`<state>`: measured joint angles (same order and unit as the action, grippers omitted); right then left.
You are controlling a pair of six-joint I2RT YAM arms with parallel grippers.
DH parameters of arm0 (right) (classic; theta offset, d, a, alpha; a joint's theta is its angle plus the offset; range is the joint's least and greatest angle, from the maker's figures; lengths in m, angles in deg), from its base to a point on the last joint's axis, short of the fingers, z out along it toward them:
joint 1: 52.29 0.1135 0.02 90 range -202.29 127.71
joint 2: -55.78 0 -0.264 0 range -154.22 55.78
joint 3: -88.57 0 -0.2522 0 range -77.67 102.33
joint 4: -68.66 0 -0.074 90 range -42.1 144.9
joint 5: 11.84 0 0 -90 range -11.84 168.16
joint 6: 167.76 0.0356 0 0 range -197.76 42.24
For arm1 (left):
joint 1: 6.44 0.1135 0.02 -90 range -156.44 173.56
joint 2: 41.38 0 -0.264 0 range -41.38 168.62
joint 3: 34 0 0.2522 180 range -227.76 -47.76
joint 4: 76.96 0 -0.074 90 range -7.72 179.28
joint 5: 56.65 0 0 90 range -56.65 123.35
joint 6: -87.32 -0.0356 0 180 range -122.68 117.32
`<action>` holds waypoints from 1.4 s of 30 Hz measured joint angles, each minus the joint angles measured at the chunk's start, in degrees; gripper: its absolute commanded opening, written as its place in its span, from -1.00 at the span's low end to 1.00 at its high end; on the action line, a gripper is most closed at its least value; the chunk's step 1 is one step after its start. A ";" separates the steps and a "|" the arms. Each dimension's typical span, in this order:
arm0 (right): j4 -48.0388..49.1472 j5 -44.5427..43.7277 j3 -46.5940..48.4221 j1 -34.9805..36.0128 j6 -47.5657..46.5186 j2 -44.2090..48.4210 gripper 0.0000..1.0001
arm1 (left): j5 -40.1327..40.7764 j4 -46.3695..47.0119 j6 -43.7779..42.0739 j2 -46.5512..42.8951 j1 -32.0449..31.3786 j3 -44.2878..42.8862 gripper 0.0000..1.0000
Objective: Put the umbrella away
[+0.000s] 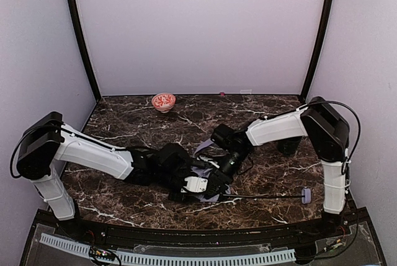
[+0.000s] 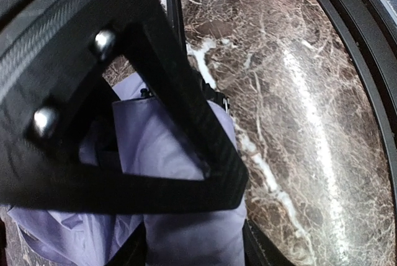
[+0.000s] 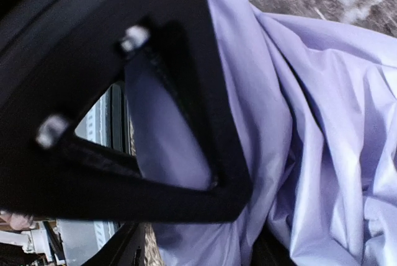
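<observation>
Lying collapsed mid-surface (image 1: pixel 124 199), toward the near edge: umbrella (image 1: pixel 202 170). Lavender fabric (image 3: pixel 322 123) is bunched and creased under both arms. A thin black shaft (image 1: pixel 260 196) runs right along the surface to the small handle (image 1: pixel 306 195), near the right arm's base. Left gripper (image 1: pixel 205 186) reaches in from the left, low on the near side of the fabric. Right gripper (image 1: pixel 220 170) reaches in from the far right, against the fabric's far side. Left wrist view: black finger (image 2: pixel 167 92) close over the fabric, with bare surface to the right. Right wrist view: much the same, folds filling the frame. Jaws, either arm: cannot tell whether parted or clamped on cloth. Red bowl (image 1: pixel 164 101) at the far edge, well apart.
</observation>
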<state>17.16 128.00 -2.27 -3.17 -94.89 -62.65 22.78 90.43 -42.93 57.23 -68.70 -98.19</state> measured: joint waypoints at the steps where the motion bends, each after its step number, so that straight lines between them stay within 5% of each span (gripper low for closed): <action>1: 0.33 -0.94 -0.90 -0.33 0.79 1.11 0.13 | -0.57 -0.15 0.17 0.70 0.07 -0.79 -0.13; 18: 18.27 -22.12 -23.85 -5.55 10.45 32.70 0.15 | -15.80 -10.38 2.67 8.35 6.86 -11.61 -0.26; 25: 34.80 -36.81 -38.80 6.82 4.52 47.71 0.19 | -22.53 -16.65 4.55 12.15 9.57 -17.07 -0.31; 31: 42.80 -48.89 -43.15 16.46 -2.73 46.84 0.29 | -26.77 -19.85 5.66 14.40 11.21 -19.87 -0.32; 42: 47.84 -67.82 -38.58 24.68 -11.41 28.39 0.35 | -31.93 -23.47 7.85 17.70 13.25 -23.43 -0.34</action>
<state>65.01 60.18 -40.85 21.51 -106.30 -34.26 -9.15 66.96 -35.08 74.93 -55.45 -121.62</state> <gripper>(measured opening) 0.670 0.387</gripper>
